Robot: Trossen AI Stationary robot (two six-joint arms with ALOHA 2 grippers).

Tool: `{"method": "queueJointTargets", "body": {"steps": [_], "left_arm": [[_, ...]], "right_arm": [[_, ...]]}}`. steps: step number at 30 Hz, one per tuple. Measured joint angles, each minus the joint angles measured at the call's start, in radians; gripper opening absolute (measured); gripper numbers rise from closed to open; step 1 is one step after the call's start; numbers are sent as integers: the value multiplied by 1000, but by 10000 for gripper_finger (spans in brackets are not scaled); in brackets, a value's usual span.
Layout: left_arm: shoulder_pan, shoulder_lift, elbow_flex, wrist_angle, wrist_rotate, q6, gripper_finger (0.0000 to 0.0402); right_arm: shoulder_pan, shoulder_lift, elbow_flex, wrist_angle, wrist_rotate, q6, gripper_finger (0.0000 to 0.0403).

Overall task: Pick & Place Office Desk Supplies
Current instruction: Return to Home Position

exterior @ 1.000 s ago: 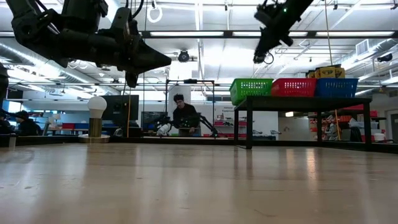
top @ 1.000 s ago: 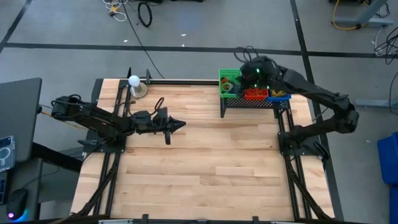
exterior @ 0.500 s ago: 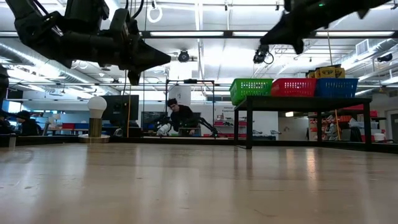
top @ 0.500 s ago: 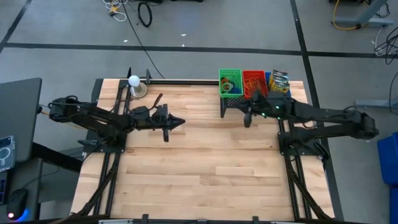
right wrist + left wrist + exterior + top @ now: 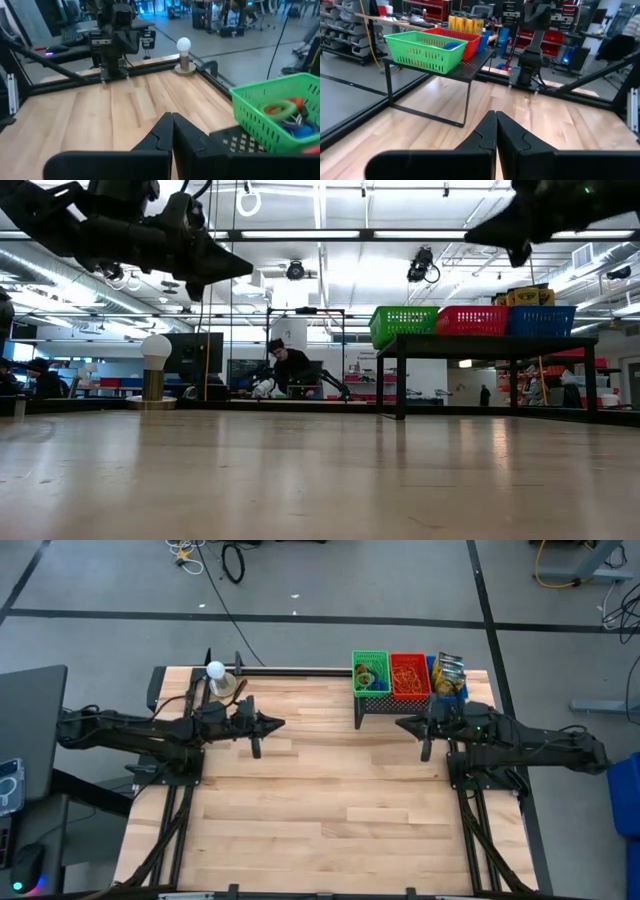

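A green bin [image 5: 369,673], a red bin [image 5: 408,675] and a blue bin of yellow packets sit on a black rack [image 5: 388,703] near the table's [image 5: 330,800] far right corner. The left gripper [image 5: 272,724] and right gripper [image 5: 405,724] hover well apart, tips facing each other.

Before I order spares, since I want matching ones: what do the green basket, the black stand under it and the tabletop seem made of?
Green basket: likely moulded plastic, glossy, with slotted lattice walls.
Black stand: probably painted metal, matte, with a perforated top on thin legs.
Tabletop: wood, in light planks with visible grain and a slight sheen.
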Motion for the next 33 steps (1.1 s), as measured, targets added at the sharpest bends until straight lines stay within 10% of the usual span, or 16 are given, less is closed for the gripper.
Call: {"method": "queueJointTargets", "body": {"steps": [16, 33], "left_arm": [[25, -305, -298, 210, -95, -49, 3], [24, -908, -301, -413, -186, -1, 3]], "right_arm": [[-2, -375, -319, 229, -66, 110, 2], [-2, -532, -491, 337, 27, 147, 0]]}}
